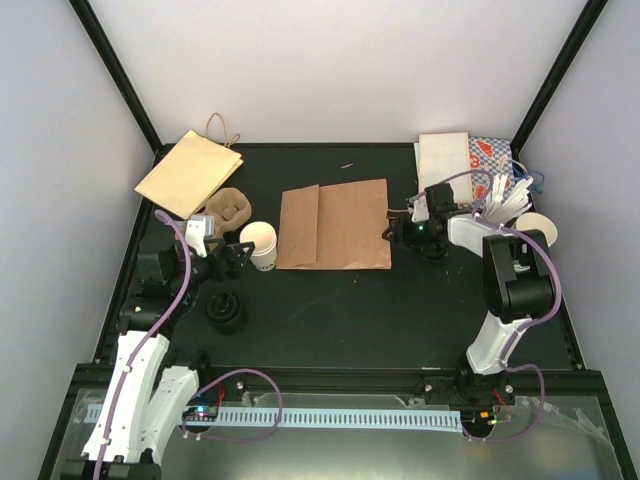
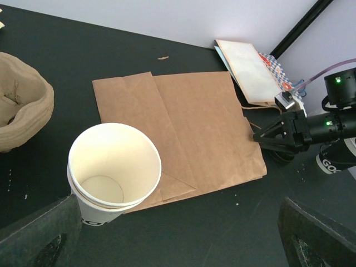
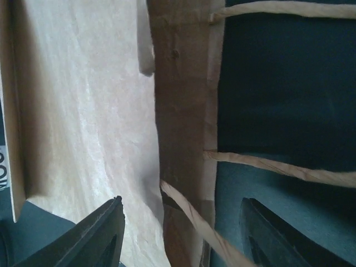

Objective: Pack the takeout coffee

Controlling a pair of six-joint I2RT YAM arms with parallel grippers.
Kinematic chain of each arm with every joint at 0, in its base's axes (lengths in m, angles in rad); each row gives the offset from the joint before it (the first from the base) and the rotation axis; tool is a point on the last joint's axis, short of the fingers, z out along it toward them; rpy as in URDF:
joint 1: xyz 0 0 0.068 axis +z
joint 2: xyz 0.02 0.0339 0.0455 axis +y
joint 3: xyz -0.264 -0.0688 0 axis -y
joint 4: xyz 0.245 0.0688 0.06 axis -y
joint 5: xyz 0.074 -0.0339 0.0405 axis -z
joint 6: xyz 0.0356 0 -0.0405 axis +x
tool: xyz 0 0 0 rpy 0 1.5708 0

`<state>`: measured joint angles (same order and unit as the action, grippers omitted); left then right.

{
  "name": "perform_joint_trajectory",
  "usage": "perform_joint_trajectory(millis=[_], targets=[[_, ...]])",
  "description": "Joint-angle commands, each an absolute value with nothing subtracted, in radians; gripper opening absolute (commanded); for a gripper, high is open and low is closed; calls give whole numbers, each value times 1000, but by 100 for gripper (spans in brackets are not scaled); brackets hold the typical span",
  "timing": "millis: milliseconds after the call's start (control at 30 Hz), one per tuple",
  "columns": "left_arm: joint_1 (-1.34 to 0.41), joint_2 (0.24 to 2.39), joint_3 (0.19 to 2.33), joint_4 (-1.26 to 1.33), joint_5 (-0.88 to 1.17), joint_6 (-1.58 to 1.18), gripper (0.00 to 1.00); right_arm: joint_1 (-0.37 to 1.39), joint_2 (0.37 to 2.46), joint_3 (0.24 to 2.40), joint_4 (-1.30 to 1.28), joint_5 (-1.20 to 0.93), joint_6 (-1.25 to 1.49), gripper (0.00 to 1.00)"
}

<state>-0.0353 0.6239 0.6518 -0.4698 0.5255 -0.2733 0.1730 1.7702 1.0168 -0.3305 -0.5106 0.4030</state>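
Both grippers are standing open. The right gripper (image 3: 181,203) is straddling the handle edge of the bag (image 2: 189,122); I think it should be pinching only the top layer. The left gripper (image 1: 238,257) is facing the upright cup (image 2: 114,167), just beside the bag.

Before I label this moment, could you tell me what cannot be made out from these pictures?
Print on the takeout coffee: left wrist view, partly hidden by a finger of the left gripper; top view, too small.
Whether the right gripper touches the paper bag: right wrist view, too close and blurred to judge the gap.
The black round object: top view, too small and dark to identify.
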Motion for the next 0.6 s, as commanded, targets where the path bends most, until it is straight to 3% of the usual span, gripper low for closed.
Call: perform_joint_trajectory(millis=[0, 400, 500, 567], targets=[[-44, 621, 655, -450, 542, -276, 99, 173, 1801, 1036, -247, -603, 418, 58], [-44, 620, 653, -451, 544, -278, 99, 179, 1854, 1018, -173, -704, 451, 53], [-45, 620, 653, -449, 544, -278, 99, 181, 1859, 1010, -167, -708, 448, 46], [-46, 621, 653, -450, 544, -278, 99, 180, 1852, 1009, -170, -712, 444, 34]])
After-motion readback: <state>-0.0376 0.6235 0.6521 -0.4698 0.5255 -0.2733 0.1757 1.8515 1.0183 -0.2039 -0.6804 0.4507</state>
